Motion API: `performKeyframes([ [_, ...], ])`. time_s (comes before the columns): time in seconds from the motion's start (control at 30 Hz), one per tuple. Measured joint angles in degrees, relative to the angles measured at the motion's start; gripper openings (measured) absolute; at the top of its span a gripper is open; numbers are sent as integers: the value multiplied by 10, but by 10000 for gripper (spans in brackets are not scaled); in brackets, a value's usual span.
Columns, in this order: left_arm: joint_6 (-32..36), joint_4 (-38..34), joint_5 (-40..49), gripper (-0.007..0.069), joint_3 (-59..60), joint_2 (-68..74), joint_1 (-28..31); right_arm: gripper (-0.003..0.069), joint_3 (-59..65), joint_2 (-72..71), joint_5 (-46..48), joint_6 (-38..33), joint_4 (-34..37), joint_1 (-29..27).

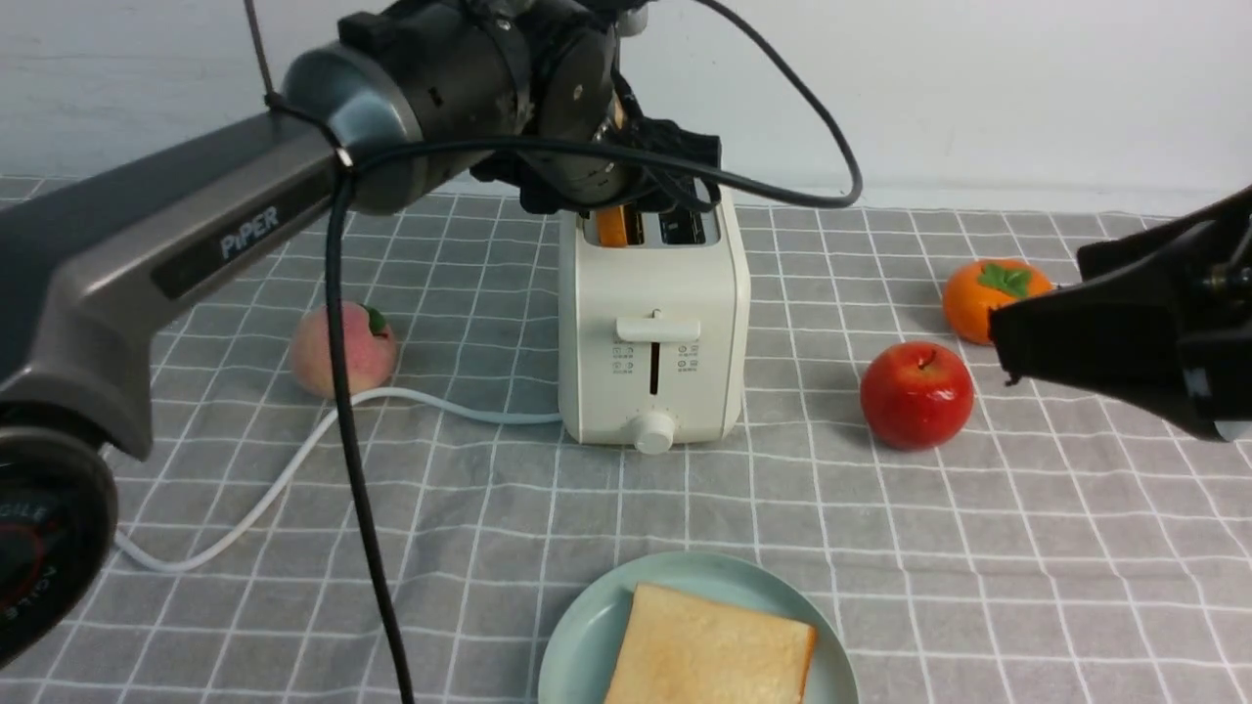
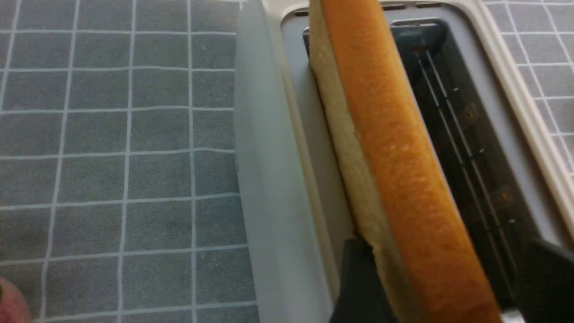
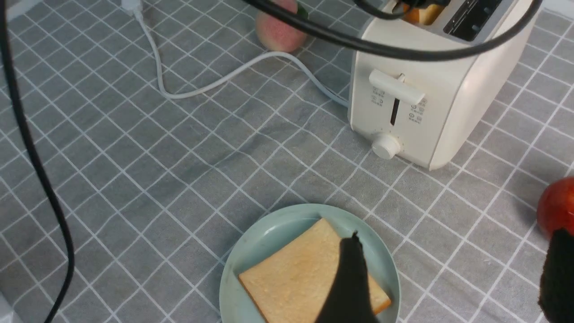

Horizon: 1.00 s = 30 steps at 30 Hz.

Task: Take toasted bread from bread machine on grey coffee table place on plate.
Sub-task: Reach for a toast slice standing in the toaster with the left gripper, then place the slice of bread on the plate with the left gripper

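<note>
On the grey check-cloth bench (image 1: 978,548) the cream bread machine (image 1: 653,323) is seen standing at the centre, towards the far side, with its lever and knob facing near. One toasted slice (image 1: 618,225) is set upright in its left slot, and only a small orange patch of crust is given by the front view, because the left arm's wrist covers the top of the machine. The left tool (image 2: 446,244) is shown properly in the left wrist view alone: its two dark fingers (image 2: 358,287) are placed on either side of that slice, one just beside the pale face, the other apart from the crust and over the right slot, so the tool is open and nothing is gripped. The dark wire guides of the right slot are made out in that view too. A second toasted slice (image 1: 709,650) is laid flat on the mint-green plate (image 1: 587,626) at the near edge, in front of the machine. The right tool (image 3: 457,235) is held above the right side of the bench; in the front view its dark fingers are seen, and the right wrist view shows them spread wide with nothing between them. A peach (image 1: 344,349) is seen left of the machine beside the white cord (image 1: 293,460), a red apple (image 1: 916,394) to the right, and an orange fruit (image 1: 983,293) beyond it is shown by the front view only.
</note>
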Motion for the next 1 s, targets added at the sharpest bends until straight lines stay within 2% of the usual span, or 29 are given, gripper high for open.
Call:
performKeyframes([
  [0.13, -28, 44, -1, 390, 0, 4, 0, 526, 0, -11, 0, 0, 2, 0],
  [0.27, -18, 55, -1, 208, -1, 1, 0, 526, 0, -17, 0, 0, 3, 0],
  [0.3, -18, 55, -1, 195, -1, 0, 0, 526, 0, -17, 0, 0, 3, 0],
  [0.33, 4, 43, 0, 112, -1, -9, 0, 526, 0, -17, 0, 0, 2, 0],
  [0.37, 22, 38, 2, 89, -1, -15, -1, 526, 0, -17, 0, 0, 2, 0],
  [0.57, 91, 8, 48, 101, -1, -130, -1, 510, 0, -17, 0, -1, -16, 0],
  [0.7, 105, -21, 140, 101, -1, -247, -1, 479, 0, -17, -2, -2, -48, 0],
  [0.8, 167, -85, 208, 101, 32, -348, 0, 445, 0, -17, -2, 0, -61, 0],
  [0.87, 228, -144, 230, 101, 78, -400, 0, 424, 0, -17, -2, 0, -61, 0],
  [0.9, 243, -152, 232, 101, 85, -410, 0, 421, 0, -17, -2, 0, -61, 0],
  [0.93, 305, -215, 238, 101, 144, -443, 0, 402, 0, -17, -2, 0, -56, 0],
  [0.97, 312, -232, 238, 101, 161, -451, 0, 397, 0, -17, -2, 0, -55, 0],
  [1.0, 379, -300, 230, 101, 234, -477, 0, 379, 0, -17, -2, 0, -47, 0],
])
